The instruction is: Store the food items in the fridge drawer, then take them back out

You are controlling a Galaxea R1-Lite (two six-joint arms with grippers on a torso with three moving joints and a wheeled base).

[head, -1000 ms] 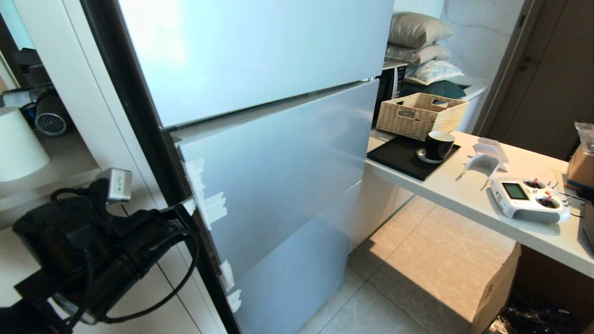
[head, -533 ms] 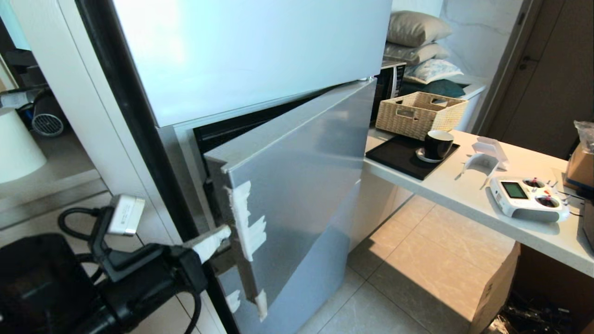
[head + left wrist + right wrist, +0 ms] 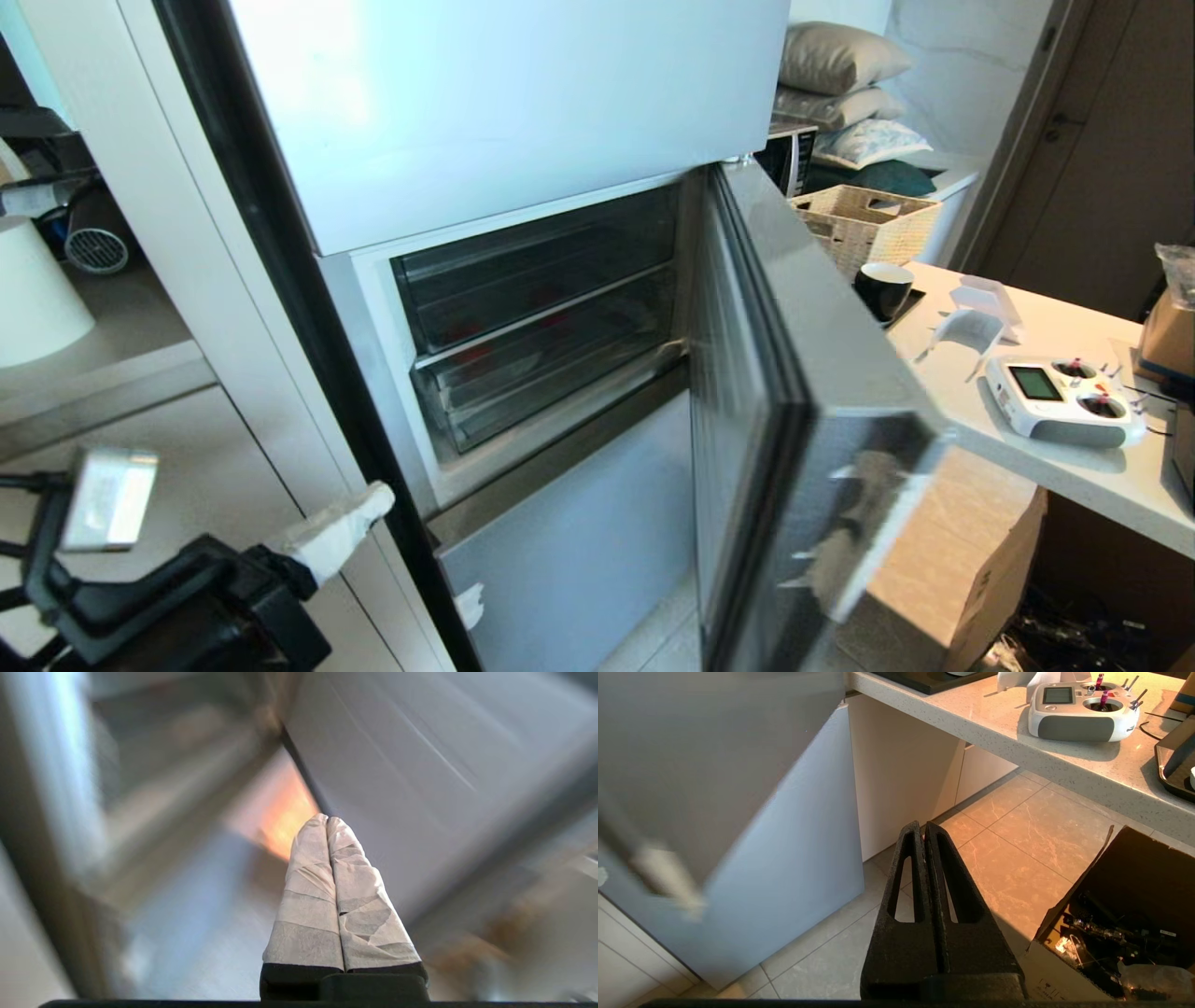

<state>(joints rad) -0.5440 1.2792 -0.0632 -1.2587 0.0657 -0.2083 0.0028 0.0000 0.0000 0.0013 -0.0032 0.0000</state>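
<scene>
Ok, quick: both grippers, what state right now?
Left gripper: tape-wrapped fingers shut, holding nothing, clear of the open grey fridge door.
Right gripper: shut, empty.

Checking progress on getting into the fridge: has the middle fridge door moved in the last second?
Yes. The middle fridge door has swung from shut to wide open, out toward the counter, exposing the clear drawers.

- The left claw [image 3: 378,495] sits at about 8 o'clock in the head view, its black arm low in that corner.
- Its two tape-wrapped fingers [image 3: 308,896] press flat together, empty, aimed toward 2 o'clock.
- The right claw [image 3: 923,828] points downward, its black fingers [image 3: 957,891] pressed together, empty.
</scene>
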